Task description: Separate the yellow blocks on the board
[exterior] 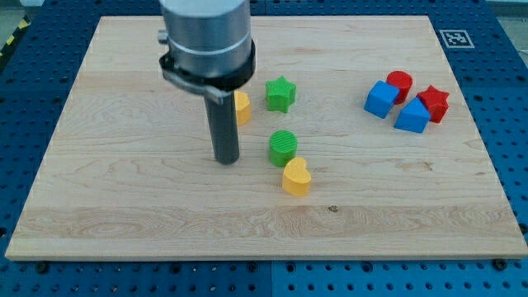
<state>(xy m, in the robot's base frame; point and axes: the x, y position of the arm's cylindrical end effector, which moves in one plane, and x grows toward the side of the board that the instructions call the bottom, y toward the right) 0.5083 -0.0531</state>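
One yellow block (242, 108) sits near the board's middle, mostly hidden behind the rod, so its shape is unclear. A yellow heart-shaped block (296, 176) lies lower and to the right, touching a green cylinder (283, 147) just above it. My tip (227, 159) rests on the board below the first yellow block and to the left of the green cylinder and the yellow heart, apart from them.
A green star (280, 93) lies right of the hidden yellow block. At the view's right is a cluster: a red cylinder (399, 83), a red star (434, 102), and two blue blocks (381, 99) (412, 116). The wooden board (124, 206) lies on a blue perforated table.
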